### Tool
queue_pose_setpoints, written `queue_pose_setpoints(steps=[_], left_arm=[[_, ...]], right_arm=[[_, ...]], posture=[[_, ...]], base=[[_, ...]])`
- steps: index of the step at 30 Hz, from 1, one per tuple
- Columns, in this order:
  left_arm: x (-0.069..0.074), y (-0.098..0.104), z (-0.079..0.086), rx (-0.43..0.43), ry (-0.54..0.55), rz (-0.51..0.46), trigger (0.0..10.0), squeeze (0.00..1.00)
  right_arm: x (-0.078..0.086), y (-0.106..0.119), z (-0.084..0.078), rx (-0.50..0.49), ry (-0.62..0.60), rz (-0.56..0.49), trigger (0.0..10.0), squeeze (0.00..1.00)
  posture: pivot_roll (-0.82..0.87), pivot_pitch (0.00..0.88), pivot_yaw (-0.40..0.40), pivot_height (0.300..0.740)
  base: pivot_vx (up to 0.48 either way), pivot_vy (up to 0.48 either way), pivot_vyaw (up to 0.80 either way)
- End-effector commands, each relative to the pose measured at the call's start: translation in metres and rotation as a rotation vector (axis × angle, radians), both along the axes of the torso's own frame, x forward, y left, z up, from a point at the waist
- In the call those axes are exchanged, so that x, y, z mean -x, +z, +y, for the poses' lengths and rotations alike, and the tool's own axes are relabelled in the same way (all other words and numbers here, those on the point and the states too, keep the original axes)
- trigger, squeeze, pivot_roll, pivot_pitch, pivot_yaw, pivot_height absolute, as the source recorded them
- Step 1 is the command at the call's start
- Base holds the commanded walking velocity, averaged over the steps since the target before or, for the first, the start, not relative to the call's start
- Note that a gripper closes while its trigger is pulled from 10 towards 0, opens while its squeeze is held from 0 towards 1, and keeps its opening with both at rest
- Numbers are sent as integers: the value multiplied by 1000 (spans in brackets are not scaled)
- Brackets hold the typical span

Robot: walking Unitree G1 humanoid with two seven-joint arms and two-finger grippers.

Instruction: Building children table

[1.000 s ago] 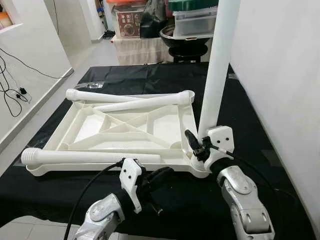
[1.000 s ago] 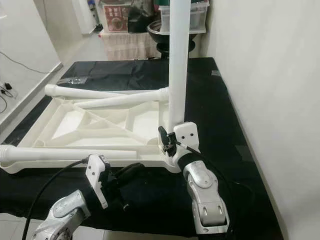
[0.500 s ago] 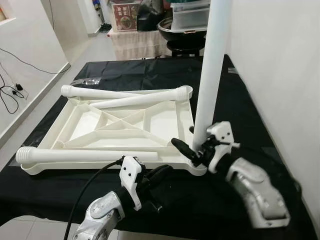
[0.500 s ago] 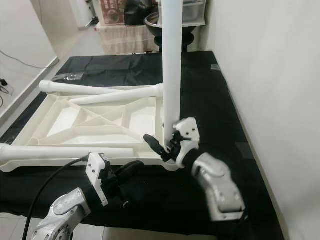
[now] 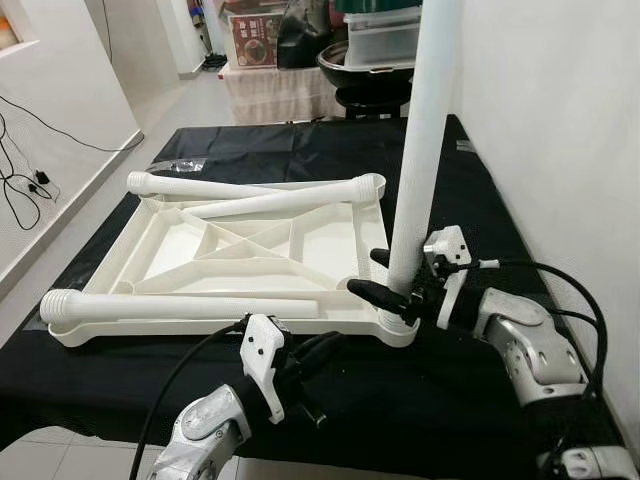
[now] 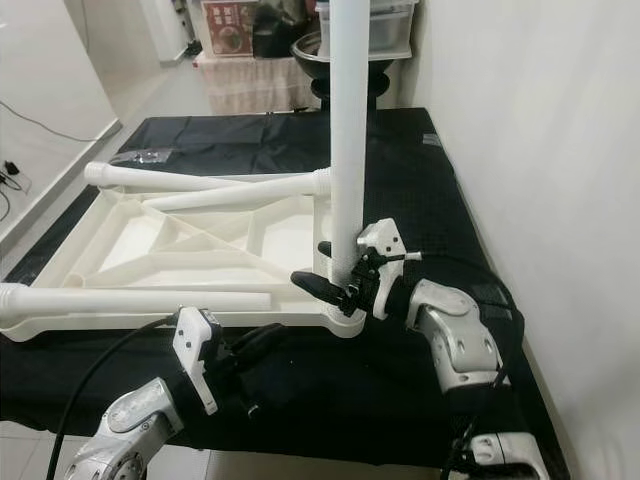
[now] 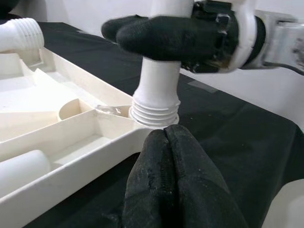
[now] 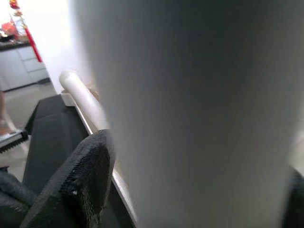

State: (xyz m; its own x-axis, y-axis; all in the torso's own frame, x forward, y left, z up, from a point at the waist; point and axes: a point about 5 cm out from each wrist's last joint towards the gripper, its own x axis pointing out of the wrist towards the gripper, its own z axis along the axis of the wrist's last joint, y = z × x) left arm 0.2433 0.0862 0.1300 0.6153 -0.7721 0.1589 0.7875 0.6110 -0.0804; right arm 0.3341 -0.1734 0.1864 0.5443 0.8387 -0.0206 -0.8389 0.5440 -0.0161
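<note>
**Near corner: leg upright in its socket**

On the near edge, left gripper (image 5: 318, 352) pinched shut, empty, beside the tabletop (image 5: 240, 250). Right gripper (image 5: 385, 285) clasps the leg (image 5: 425, 130) low down; long axis vertical, threads in the corner socket (image 7: 154, 114). Left arm nearer.

Upright leg (image 5: 425, 150) and right gripper (image 5: 385, 275) clasping it block the near right corner of the tabletop (image 5: 250, 262). Three loose legs (image 5: 180, 307) lie across its ribs. Black cloth (image 5: 480, 210) toward the wall lies bare.
</note>
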Motion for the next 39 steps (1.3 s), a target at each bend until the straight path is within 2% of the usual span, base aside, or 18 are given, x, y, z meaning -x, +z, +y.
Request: queue_pose_setpoints(steps=[1, 13, 17, 18, 21, 22, 23, 24, 27, 28, 29, 30, 32, 33, 36, 37, 38, 39], left_arm=[[2, -3, 2, -13, 11, 8, 10000, 0], [6, -2, 3, -14, 9, 11, 10000, 0], [7, -2, 3, -14, 9, 12, 10000, 0], [7, -2, 4, -14, 8, 13, 10000, 0], [7, -2, 4, -14, 8, 13, 10000, 0], [8, -2, 5, -16, 9, 13, 10000, 0], [8, -2, 5, -16, 9, 13, 10000, 0], [8, -2, 7, -17, 9, 13, 10000, 0], [8, -2, 7, -17, 9, 13, 10000, 0], [8, -3, 8, -20, 5, 16, 10000, 0], [8, -3, 8, -20, 5, 16, 10000, 0], [8, -3, 8, -24, -2, 20, 10000, 0], [9, -4, 8, -28, -10, 24, 10000, 0], [10, -5, 9, -29, -9, 25, 10000, 0], [11, -4, 9, -30, -3, 25, 10000, 0], [13, -4, 10, -30, 0, 24, 10000, 0], [15, -3, 10, -29, 0, 24, 10000, 0], [16, -3, 10, -30, -3, 26, 10000, 0]], right_arm=[[-1, 0, 4, -26, 52, -5, 0, 0], [-3, -8, 0, -5, 64, -8, 0, 0], [4, -17, -2, 49, 13, -23, 0, 0], [9, -26, 0, 93, -78, -9, 0, 0], [9, -26, 0, 93, -78, -9, 0, 0], [10, -41, 4, 176, -437, -2, 0, 0], [10, -41, 4, 176, -437, -2, 0, 0], [32, -59, 14, 186, -646, 70, 0, 0], [32, -59, 14, 186, -646, 70, 0, 0], [46, -62, 20, 243, -761, 59, 0, 0], [46, -62, 20, 243, -761, 59, 0, 0], [54, -66, 25, 264, -781, 75, 0, 0], [57, -70, 30, 278, -730, 90, 0, 0], [54, -68, 33, 257, -690, 73, 10000, 0], [51, -65, 36, 207, -662, 70, 10000, 0], [50, -60, 38, 158, -629, 61, 10000, 647], [48, -53, 40, 110, -601, 47, 10000, 1000], [47, -47, 43, 58, -550, 45, 10000, 1000]], posture=[[61, 113, 53, 740], [70, 127, 59, 740], [67, 131, 57, 740], [67, 131, 57, 740], [67, 131, 57, 740], [57, 135, 50, 740], [57, 135, 50, 740], [57, 146, 61, 740], [57, 146, 61, 740], [35, 124, 85, 740], [35, 124, 85, 740], [38, 124, 82, 740], [43, 122, 76, 740], [42, 121, 82, 740], [48, 125, 83, 740], [51, 129, 82, 740], [51, 140, 85, 740], [51, 140, 85, 740]], base=[[0, 0, 0], [0, 0, 0], [0, 0, 0], [0, 0, 0], [0, 0, 0], [0, 0, 0], [0, 0, 0], [0, 0, 0], [0, 0, 0], [0, 0, 0], [0, 0, 0], [0, 0, 0], [0, 0, 0], [0, 0, 0], [0, 0, 0], [0, 0, 0], [0, 0, 0], [0, 0, 0]])
